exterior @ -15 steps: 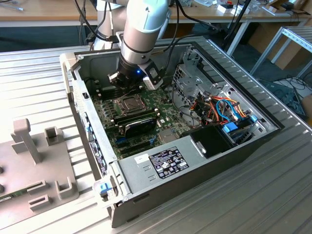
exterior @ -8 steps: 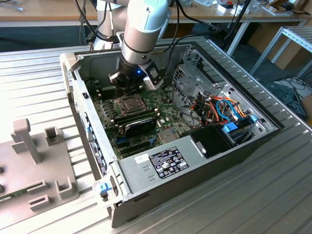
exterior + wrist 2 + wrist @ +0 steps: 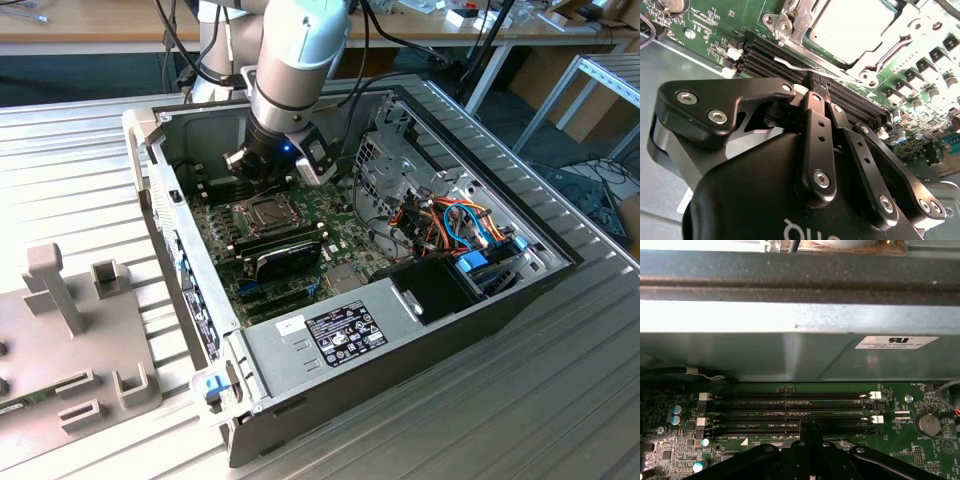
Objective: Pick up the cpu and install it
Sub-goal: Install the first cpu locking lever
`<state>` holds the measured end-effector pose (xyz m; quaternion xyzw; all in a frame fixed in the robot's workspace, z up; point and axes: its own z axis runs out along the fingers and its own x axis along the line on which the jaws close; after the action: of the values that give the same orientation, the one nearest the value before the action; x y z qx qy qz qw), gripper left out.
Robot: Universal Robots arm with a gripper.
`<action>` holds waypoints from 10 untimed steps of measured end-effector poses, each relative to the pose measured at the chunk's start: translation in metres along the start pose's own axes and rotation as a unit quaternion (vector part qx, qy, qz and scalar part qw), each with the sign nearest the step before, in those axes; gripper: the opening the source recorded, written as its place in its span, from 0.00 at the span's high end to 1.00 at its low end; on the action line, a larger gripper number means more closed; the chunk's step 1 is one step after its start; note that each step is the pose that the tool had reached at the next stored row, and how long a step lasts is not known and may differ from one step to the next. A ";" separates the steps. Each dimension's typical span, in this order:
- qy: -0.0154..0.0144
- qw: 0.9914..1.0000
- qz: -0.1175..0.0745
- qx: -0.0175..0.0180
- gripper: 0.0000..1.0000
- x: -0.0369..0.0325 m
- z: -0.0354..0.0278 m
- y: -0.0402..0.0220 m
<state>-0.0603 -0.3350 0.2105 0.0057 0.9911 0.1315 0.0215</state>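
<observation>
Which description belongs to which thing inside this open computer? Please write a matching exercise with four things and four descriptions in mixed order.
Things:
1. cpu
2. gripper
3. coin battery
4. cables

Descriptions:
A. orange and blue, bundled together
B. round and silver, sitting on the green board
C. lying flat inside the metal socket frame
D. above the black memory slots, closed and holding nothing

Pairs: 1-C, 2-D, 3-B, 4-A

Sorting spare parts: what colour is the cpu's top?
Dull silver-grey, seated in the socket frame; the cpu shows best in the second wrist view.
</observation>
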 end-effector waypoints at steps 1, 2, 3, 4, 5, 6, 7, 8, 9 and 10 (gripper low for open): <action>0.000 1.000 0.000 0.000 0.89 -0.0002 0.0001 -0.0001; 0.000 1.000 0.000 0.000 0.89 -0.0003 0.0003 -0.0003; 0.000 1.000 0.000 0.000 0.89 -0.0005 0.0004 -0.0005; 0.000 1.000 0.000 0.000 0.89 -0.0006 0.0006 -0.0007; 0.000 1.000 0.000 0.000 0.89 -0.0008 0.0009 -0.0009; 0.000 1.000 0.000 0.000 0.89 -0.0010 0.0013 -0.0011; 0.000 1.000 0.000 0.000 0.89 -0.0011 0.0019 -0.0013; 0.000 1.000 0.000 0.000 0.89 -0.0013 0.0026 -0.0016; 0.000 1.000 0.000 0.000 0.89 -0.0014 0.0038 -0.0020; 0.000 1.000 0.001 0.000 0.89 -0.0015 0.0043 -0.0022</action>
<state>-0.0587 -0.3360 0.2058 0.0063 0.9911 0.1314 0.0216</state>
